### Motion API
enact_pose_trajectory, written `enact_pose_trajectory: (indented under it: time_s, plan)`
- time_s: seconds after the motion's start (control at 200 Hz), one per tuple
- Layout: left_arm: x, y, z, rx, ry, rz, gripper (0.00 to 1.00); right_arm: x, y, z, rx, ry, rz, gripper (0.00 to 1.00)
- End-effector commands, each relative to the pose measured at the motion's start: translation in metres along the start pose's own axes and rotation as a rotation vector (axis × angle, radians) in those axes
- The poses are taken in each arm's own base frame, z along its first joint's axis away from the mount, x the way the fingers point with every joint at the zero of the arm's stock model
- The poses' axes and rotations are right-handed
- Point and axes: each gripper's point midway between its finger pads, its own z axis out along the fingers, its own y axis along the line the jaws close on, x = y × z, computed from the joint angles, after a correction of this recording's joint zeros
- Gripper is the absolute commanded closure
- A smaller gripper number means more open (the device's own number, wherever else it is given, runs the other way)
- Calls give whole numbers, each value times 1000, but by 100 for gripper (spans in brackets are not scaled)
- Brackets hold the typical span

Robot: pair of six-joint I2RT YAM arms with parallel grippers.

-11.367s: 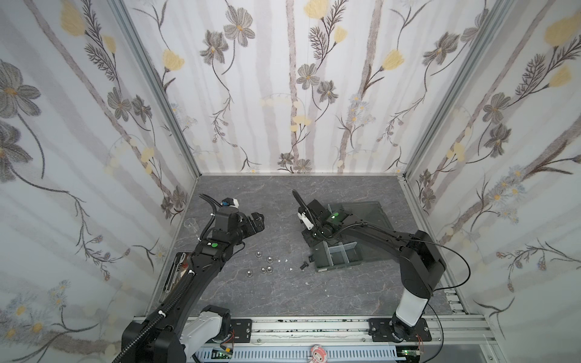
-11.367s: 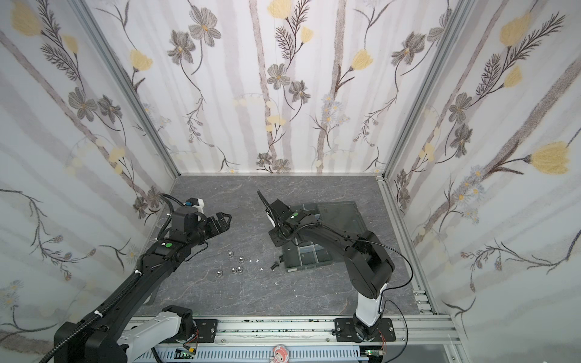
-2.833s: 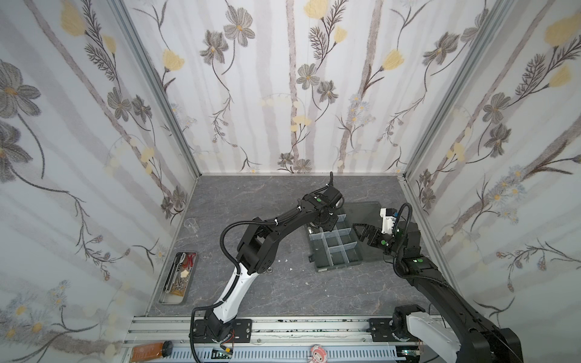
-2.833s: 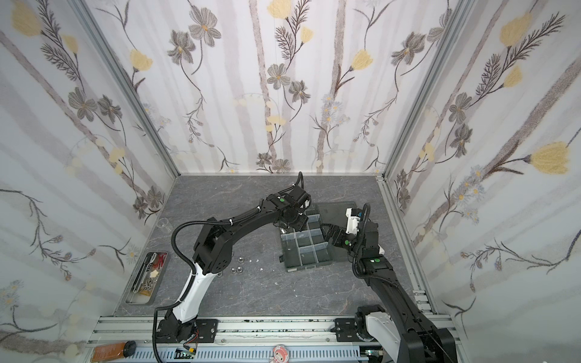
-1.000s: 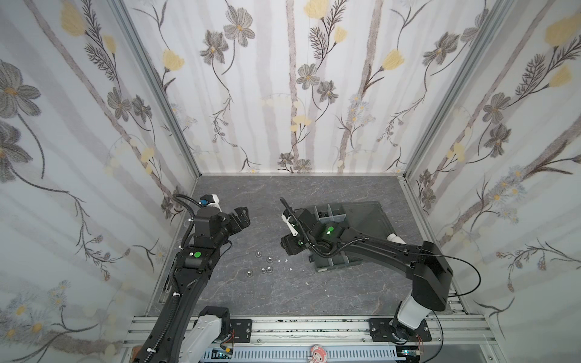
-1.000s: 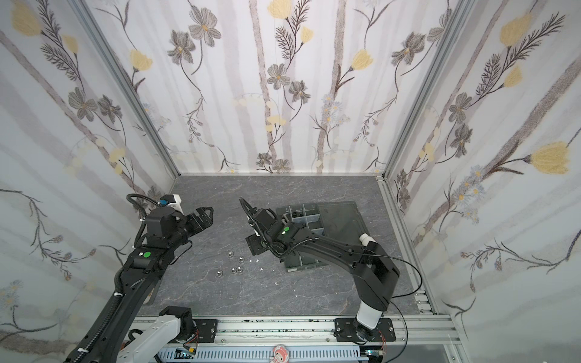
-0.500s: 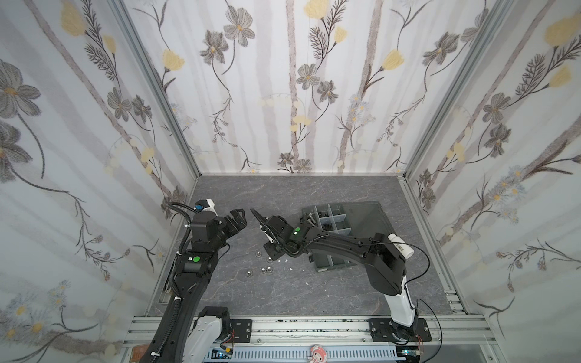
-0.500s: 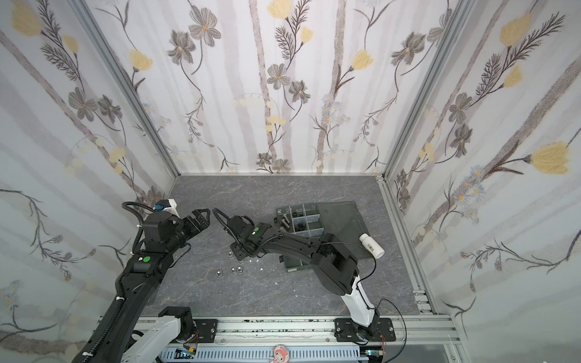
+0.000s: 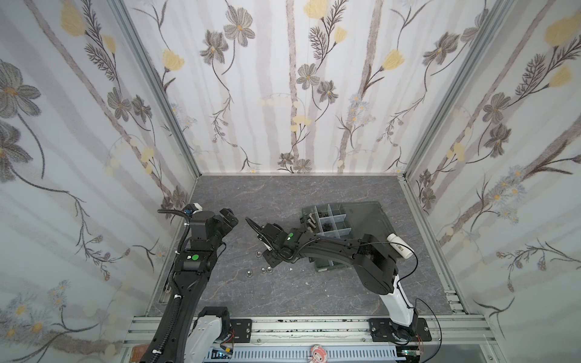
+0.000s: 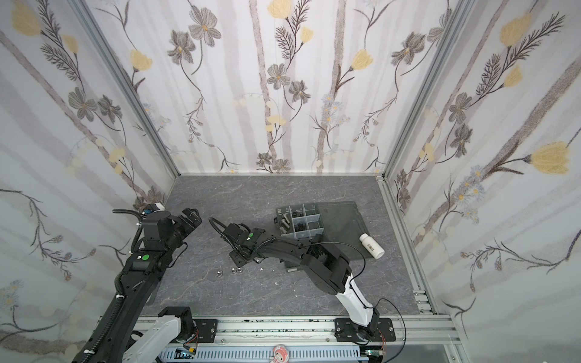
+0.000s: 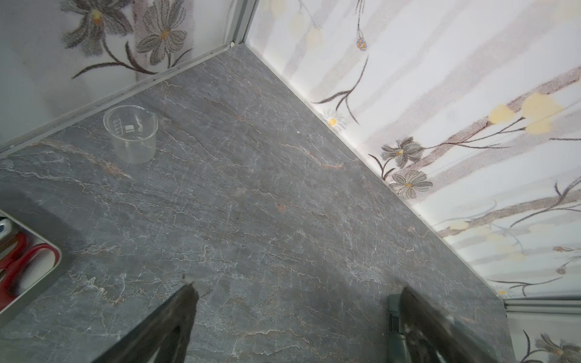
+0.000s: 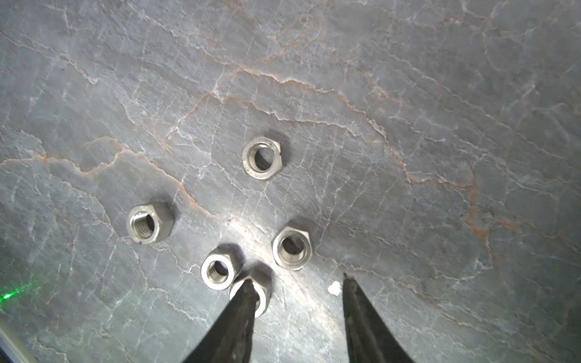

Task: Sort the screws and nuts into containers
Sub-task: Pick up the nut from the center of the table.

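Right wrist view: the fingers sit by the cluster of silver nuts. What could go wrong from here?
1. One fingertip of the right gripper covers part of the nearest nut instead of flanking it; closing would likely miss it or flick it away.
2. A second nut lies close beside it and may get shoved.
3. Only a white speck lies between the fingertips, so the jaws could close on nothing useful.

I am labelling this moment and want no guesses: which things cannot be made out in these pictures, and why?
Right wrist view: one small silver hex nut is half covered by a black fingertip of the right gripper; contact unclear.
Both top views: the right arm hides the nearer compartments of the dark grey plastic organizer box.
Left wrist view: red-handled scissors, blurred, cut off by the edge.
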Motion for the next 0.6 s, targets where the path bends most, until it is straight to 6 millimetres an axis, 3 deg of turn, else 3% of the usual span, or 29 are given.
enact_pose_trajectory:
  time_s: [0.0, 0.12, 0.255, 0.595]
  plan:
    - [-4, 7, 5, -19, -21, -73, 0, 1, 0, 5, 3, 8, -9, 52]
    - [-3, 14, 11, -21, -10, -112, 0, 2, -2, 9, 15, 9, -14, 52]
    - [-2, 16, 13, -22, -8, -120, 0, 0, -2, 12, 21, 9, -17, 59]
    - [-1, 16, 14, -16, -1, -116, 0, 3, -2, 20, 40, 23, -28, 53]
